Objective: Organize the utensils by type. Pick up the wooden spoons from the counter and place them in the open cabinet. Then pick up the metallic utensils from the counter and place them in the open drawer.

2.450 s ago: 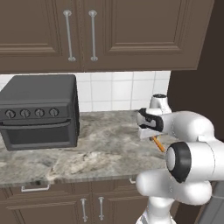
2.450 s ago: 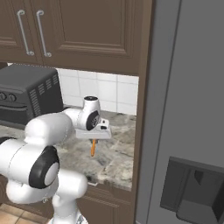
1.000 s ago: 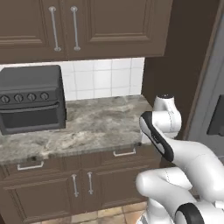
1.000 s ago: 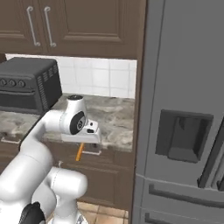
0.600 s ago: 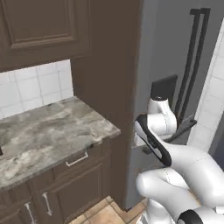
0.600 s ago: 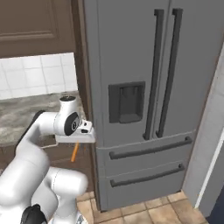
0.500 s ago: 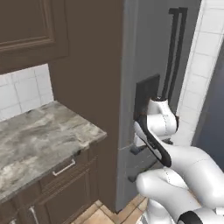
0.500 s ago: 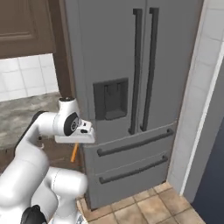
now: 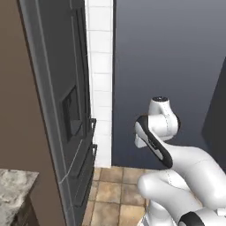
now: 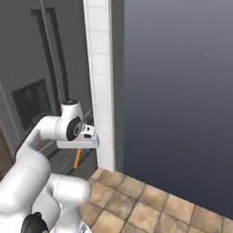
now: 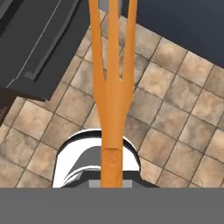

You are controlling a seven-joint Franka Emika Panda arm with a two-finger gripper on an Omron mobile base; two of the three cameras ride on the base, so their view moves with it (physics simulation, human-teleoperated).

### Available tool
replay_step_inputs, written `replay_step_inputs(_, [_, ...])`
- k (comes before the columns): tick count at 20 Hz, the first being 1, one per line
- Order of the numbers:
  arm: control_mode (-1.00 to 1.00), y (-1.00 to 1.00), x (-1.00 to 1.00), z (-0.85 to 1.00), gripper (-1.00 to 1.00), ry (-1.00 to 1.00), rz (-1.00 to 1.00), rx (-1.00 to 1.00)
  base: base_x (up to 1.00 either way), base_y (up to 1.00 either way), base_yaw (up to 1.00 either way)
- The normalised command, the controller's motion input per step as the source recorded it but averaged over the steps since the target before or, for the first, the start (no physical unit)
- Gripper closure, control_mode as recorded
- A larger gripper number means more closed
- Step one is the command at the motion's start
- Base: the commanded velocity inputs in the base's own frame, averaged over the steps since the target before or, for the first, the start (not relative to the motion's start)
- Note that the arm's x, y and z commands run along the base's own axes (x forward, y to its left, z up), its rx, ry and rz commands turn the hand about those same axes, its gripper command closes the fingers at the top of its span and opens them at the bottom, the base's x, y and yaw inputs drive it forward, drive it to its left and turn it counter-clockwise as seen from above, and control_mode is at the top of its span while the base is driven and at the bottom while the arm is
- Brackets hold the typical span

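Your gripper point(image 10: 78, 150) is clamping an orange three-tined fork point(image 11: 113, 83), jaws closed on its handle. In the hand view the fork is running from 6 o'clock up to 12 o'clock, tines spreading toward the top, over a brown tiled floor point(image 11: 175, 127). In the right base view the fork point(image 10: 77, 158) is hanging below the hand at 7 o'clock, in front of a grey refrigerator point(image 10: 27, 82) beside a white tiled wall strip point(image 10: 102, 82). In the left base view a corner of the counter point(image 9: 11, 190) is showing at 8 o'clock, well apart from your arm.
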Motion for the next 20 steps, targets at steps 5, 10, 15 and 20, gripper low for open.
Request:
replay_step_inputs(5, [1.00, 0.00, 0.00, 0.00, 1.00, 0.00, 0.00, 0.00, 0.00, 0.11, -1.00])
replay_step_inputs(10, [1.00, 0.00, 0.00, 0.00, 1.00, 0.00, 0.00, 0.00, 0.00, 0.11, -1.00])
replay_step_inputs(15, [1.00, 0.00, 0.00, 0.00, 1.00, 0.00, 0.00, 0.00, 0.00, 0.10, -1.00])
replay_step_inputs(20, [1.00, 0.00, 0.00, 0.00, 1.00, 0.00, 0.00, 0.00, 0.24, 0.19, -0.92])
